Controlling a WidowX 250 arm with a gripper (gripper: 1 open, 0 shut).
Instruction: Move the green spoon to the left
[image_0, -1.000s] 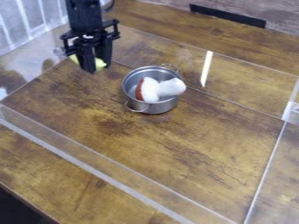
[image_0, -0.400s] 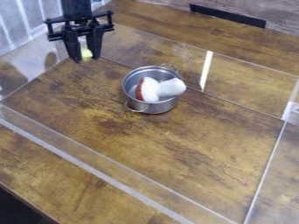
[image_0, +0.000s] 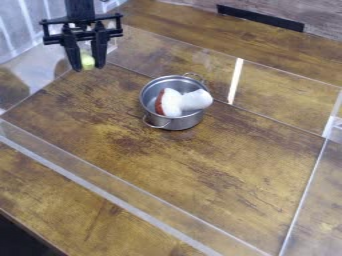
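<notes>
Here's the single camera view, looking down across a dark wooden table (image_0: 201, 190) hemmed in by clear acrylic walls (image_0: 235, 78). Up in the top-left corner, the black gripper (image_0: 84, 58) hangs pointing straight down, its two dark fingers (image_0: 71, 50) pinched in tight. And there it is between them: the green spoon (image_0: 86, 60), gripped and carried clear of the tabletop. Only a small piece of it shows, a bright yellow-green stub of thick, rounded plastic poking out low between the fingers. The rest of the spoon is hidden behind the black fingers, so its metal end cannot be made out from here. The color really pops against the brown wood and the black hardware.

Moving toward the middle of the table, a round silver metal bowl (image_0: 155, 118) sits flat on the wood, well apart from the gripper, down and to the right of it. Inside it rests a white item (image_0: 193, 100) leaning over the right side of the rim, with a red item (image_0: 166, 102) tucked in just beside it on the left. A clear upright panel stands just to the right of the bowl, catching the light as a bright white streak.
</notes>
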